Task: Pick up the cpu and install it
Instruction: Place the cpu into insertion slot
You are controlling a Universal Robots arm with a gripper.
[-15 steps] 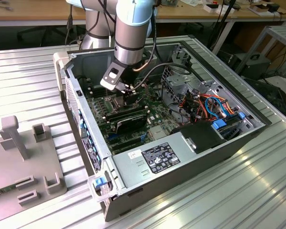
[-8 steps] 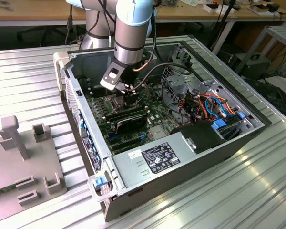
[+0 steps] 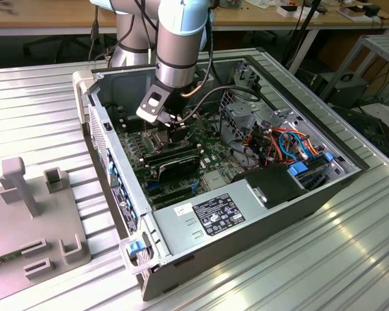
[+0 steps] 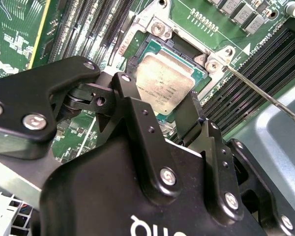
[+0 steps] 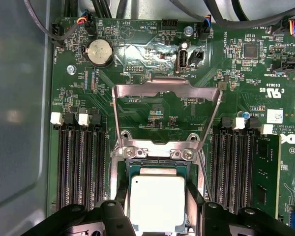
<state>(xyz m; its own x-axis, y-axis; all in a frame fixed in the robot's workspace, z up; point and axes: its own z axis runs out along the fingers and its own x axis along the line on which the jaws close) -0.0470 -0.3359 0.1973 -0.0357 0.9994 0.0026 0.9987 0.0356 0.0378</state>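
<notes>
The cpu [image 4: 164, 86] is a square chip with a silver lid on a green base. It lies level in the motherboard's socket [image 5: 155, 153], whose metal load plate [image 5: 167, 88] is swung open. My gripper [image 4: 160, 96] reaches down into the open computer case [image 3: 246, 217]. Its black fingers [image 4: 124, 86] press against two opposite sides of the cpu [image 5: 157, 201]. In the exterior view the gripper [image 3: 175, 133] hangs over the board's middle, and the cpu is hidden under it.
Rows of black memory slots [image 5: 81, 167] flank the socket, and the thin socket lever [image 4: 265, 93] sticks out beside it. Cables [image 3: 292, 142] and a black part [image 3: 272, 184] fill the case's right. A grey fixture [image 3: 32, 214] stands outside at the exterior view's left.
</notes>
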